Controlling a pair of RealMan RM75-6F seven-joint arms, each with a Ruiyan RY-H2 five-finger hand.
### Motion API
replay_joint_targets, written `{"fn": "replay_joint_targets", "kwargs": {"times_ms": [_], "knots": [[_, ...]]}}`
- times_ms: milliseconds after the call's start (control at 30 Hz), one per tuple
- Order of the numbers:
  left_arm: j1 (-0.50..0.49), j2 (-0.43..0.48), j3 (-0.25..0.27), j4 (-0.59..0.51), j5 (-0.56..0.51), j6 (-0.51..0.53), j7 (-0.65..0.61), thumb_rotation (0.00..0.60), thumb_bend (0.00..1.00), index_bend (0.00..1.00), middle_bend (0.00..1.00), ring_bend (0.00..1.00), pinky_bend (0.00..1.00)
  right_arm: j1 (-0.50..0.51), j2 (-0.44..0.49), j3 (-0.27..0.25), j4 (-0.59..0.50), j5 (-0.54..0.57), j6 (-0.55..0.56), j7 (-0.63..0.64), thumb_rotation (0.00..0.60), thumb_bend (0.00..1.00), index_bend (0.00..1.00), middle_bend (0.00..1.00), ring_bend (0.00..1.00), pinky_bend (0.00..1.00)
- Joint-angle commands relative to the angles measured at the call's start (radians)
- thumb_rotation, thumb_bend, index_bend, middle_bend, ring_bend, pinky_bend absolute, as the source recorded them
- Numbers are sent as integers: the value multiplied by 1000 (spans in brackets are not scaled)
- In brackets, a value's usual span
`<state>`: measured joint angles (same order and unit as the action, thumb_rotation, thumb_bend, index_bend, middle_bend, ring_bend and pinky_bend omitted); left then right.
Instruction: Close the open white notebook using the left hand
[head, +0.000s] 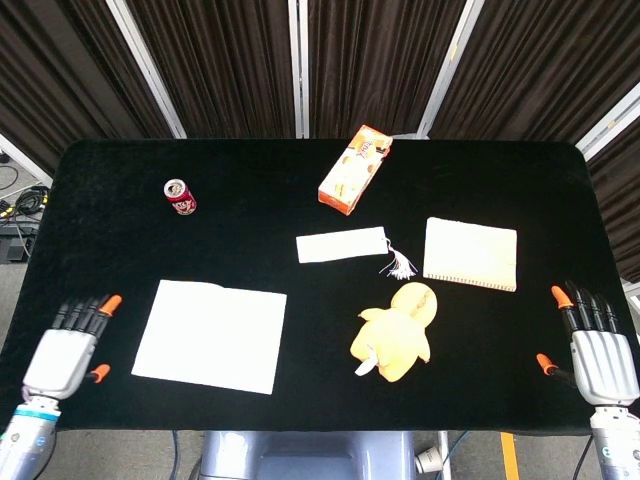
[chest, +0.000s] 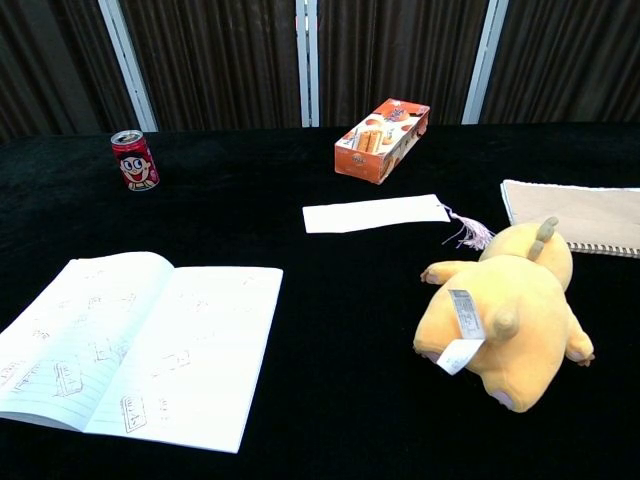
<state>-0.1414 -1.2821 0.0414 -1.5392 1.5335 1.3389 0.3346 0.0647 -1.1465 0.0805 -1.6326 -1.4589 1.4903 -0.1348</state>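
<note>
The white notebook (head: 212, 335) lies open and flat on the black table, front left; in the chest view the notebook (chest: 135, 343) shows two lined pages with small drawings. My left hand (head: 67, 348) hovers at the table's front left, a short way left of the notebook, fingers spread and holding nothing. My right hand (head: 595, 345) hangs at the front right edge, open and empty. Neither hand shows in the chest view.
A red can (head: 180, 196) stands back left. An orange snack box (head: 354, 169) lies at the back centre, a white bookmark with a tassel (head: 343, 245) mid-table. A yellow plush toy (head: 396, 331) lies right of centre, beside a closed spiral pad (head: 470, 253).
</note>
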Motion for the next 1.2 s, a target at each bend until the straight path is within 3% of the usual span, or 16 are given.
{"fn": "replay_joint_targets", "kwargs": {"times_ms": [33, 333, 733, 1200], "knots": [[-15, -44, 17, 32, 16, -30, 34, 600, 77, 0, 0, 0, 0, 0, 1, 1, -1, 2, -2, 1, 600, 67, 0, 0, 0, 30], [-42, -122, 26, 59, 58, -48, 75, 600, 80, 0, 0, 0, 0, -2, 6, 1, -5, 1, 2, 9, 600, 66, 0, 0, 0, 30], [-52, -139, 49, 42, 46, -92, 127, 600, 81, 0, 0, 0, 0, -4, 16, 5, -12, 7, 3, 29, 600, 67, 0, 0, 0, 30], [-61, -217, 35, 145, 54, -77, 168, 600, 90, 0, 0, 0, 0, -4, 19, 2, -19, 7, -2, 32, 600, 67, 0, 0, 0, 30]]}}
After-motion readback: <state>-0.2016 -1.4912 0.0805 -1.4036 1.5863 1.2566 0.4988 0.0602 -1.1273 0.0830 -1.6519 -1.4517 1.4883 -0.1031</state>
